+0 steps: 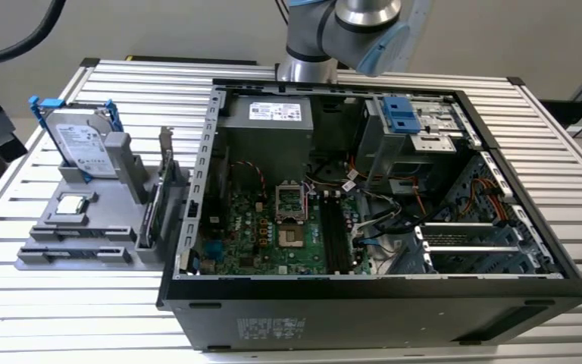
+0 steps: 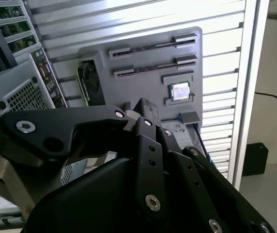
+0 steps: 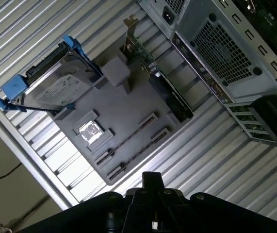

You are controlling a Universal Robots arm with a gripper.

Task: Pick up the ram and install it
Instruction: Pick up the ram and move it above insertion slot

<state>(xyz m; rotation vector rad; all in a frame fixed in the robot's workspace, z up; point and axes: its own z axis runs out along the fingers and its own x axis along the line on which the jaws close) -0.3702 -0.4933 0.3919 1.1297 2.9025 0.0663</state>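
Note:
Two thin dark sticks of ram stand on edge between grey clips at one end of the grey holder. In the second wrist view the ram shows as two dark strips along the holder. My black gripper hangs well above the table beside the holder, apart from the ram. It looks shut, with nothing in it, and in the second wrist view the gripper covers part of the holder. The arm comes in behind the computer case.
The holder also carries a hard drive in a blue frame, a square chip and an upright card. The open computer case lies at the exterior view's right, with its motherboard exposed. The table is ribbed metal.

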